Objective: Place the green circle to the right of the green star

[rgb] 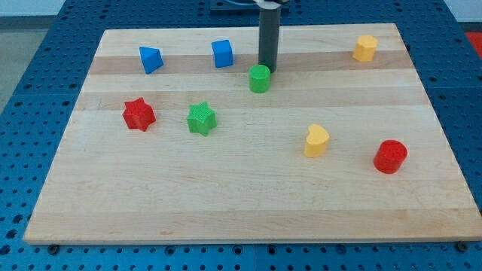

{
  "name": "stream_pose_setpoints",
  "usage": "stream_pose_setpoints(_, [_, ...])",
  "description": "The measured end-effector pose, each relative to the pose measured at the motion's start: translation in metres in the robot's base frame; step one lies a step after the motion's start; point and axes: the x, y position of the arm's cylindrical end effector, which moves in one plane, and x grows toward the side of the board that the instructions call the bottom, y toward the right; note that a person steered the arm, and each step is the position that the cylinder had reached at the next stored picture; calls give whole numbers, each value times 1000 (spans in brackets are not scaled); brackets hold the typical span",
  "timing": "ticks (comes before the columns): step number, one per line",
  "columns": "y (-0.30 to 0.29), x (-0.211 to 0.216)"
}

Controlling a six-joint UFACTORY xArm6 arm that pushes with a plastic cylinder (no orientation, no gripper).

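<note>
Just behind green circle (259, 78): my tip (267, 71).

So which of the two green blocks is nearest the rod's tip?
The green circle: my tip sits just above-right of it, while the green star lies well off toward the view's lower left.

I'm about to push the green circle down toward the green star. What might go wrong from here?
My tip sits at the green circle's upper right edge, so an off-centre push may let it slip aside. Pushing too far left could knock the green star toward the red star.
</note>
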Motion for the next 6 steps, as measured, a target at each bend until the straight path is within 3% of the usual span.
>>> stream_pose_setpoints(6, [-69, 96])
